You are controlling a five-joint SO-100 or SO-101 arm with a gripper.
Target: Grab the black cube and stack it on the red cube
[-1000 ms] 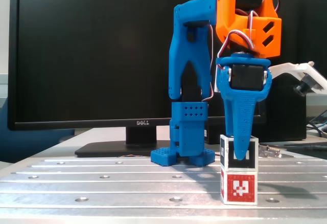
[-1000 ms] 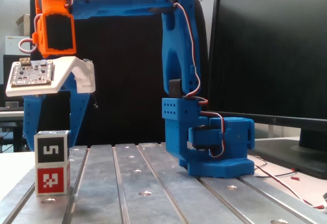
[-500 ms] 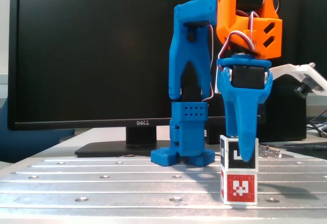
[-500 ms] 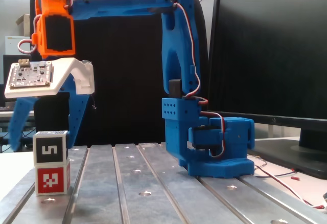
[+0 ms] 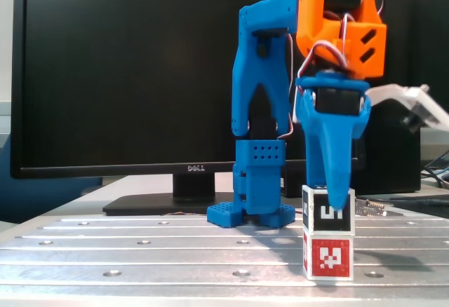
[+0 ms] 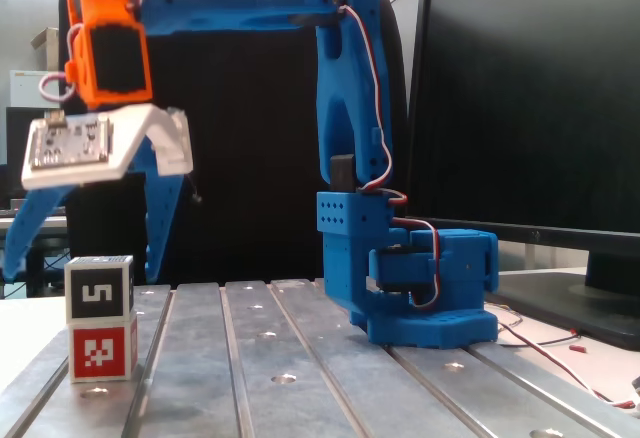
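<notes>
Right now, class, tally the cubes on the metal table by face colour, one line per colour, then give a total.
Black-faced cubes: 1, the black cube, resting on top of the other.
Red-faced cubes: 1, the red cube, at the bottom on the table.
Total: 2 cubes, in one stack.

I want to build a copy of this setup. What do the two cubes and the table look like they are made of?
Black cube and red cube: look like light plastic or card, matte, with white edges and printed marker faces; which one I cannot tell. Table: brushed metal, probably aluminium, going by its grey sheen, grooves and screw holes.
</notes>
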